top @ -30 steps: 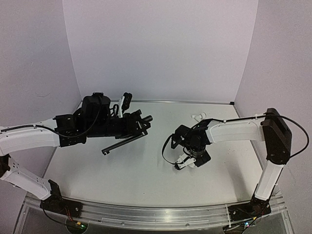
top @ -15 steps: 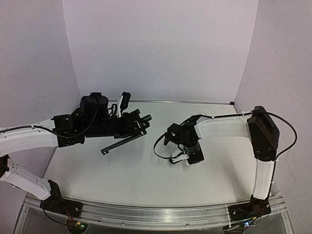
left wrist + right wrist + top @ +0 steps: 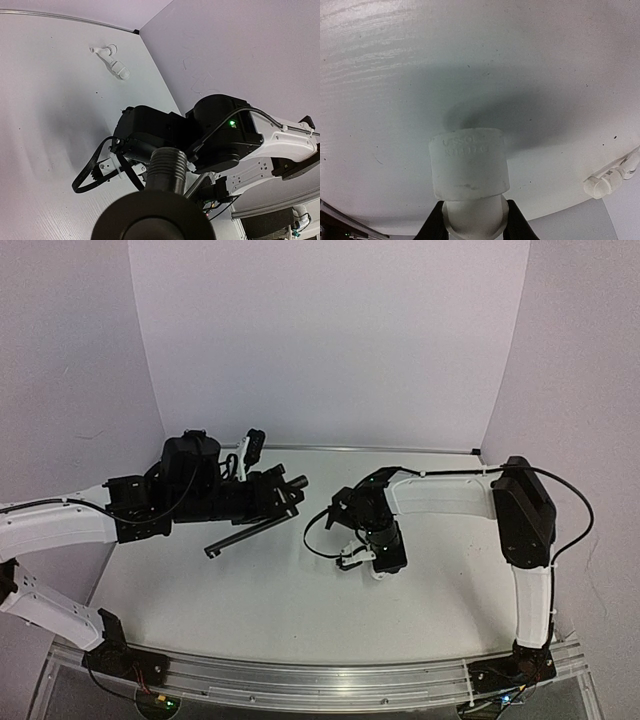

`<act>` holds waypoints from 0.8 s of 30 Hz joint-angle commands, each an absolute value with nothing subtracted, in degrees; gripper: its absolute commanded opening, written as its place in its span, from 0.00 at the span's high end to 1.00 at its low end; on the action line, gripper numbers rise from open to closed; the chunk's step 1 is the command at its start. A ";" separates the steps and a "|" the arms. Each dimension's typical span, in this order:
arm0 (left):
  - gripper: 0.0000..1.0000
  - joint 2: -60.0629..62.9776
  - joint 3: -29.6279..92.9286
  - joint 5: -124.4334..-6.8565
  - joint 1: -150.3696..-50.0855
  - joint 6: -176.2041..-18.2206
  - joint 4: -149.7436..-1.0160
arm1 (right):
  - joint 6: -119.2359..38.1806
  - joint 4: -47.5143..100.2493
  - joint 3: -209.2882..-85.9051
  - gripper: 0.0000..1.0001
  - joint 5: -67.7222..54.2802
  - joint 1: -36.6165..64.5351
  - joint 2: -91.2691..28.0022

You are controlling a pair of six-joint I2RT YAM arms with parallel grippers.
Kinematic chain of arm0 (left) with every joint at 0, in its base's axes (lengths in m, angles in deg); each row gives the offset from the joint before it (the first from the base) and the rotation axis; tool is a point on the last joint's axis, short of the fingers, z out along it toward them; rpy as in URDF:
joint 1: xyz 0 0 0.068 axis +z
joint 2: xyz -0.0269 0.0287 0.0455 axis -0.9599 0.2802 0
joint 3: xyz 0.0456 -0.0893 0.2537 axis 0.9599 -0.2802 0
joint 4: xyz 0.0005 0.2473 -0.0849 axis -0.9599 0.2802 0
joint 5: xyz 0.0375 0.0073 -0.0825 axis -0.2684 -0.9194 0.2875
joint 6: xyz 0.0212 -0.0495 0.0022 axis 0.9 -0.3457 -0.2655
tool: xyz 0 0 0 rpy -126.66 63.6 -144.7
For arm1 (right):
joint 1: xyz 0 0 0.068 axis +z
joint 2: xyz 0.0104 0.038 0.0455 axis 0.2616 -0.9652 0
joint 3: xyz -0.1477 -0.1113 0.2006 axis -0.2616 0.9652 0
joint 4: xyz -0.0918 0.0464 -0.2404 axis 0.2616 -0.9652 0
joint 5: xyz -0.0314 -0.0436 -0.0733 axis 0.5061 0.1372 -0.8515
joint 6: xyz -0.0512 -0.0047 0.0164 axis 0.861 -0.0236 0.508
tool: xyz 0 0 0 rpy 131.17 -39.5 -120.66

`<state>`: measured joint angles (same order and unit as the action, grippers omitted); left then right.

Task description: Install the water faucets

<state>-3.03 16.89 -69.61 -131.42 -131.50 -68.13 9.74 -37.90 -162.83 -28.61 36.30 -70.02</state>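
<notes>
The left claw (image 3: 272, 498) grips the slim dark grey L-shaped faucet (image 3: 238, 537), its threaded body pointing right toward the white plastic fitting (image 3: 469, 162) clamped in the right claw (image 3: 374, 564).

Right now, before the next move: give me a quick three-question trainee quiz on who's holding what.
1. True or false: the right gripper is clamped on a white pipe fitting.
2. What does the left gripper hold? A) the dark grey faucet B) a screwdriver C) nothing
3. Where is the second white fitting?
Key: 1 true. 2 A. 3 Lying loose on the table near the wall corner, in neither gripper.
</notes>
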 commanded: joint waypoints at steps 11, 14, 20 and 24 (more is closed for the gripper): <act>1.00 -7.33 16.58 -71.68 -131.12 -130.46 -70.67 | 6.61 -41.45 -169.39 0.61 -22.80 36.59 -71.88; 1.00 -7.72 16.45 -71.94 -131.12 -130.46 -70.56 | 6.45 -40.98 -169.43 0.58 -22.92 36.53 -71.99; 1.00 -8.23 15.94 -72.07 -131.12 -130.48 -70.59 | 6.66 -40.11 -169.97 0.34 -18.42 36.51 -68.72; 1.00 -8.57 15.96 -72.17 -131.12 -130.25 -70.45 | 10.05 -38.49 -169.71 0.27 -10.77 36.49 -64.18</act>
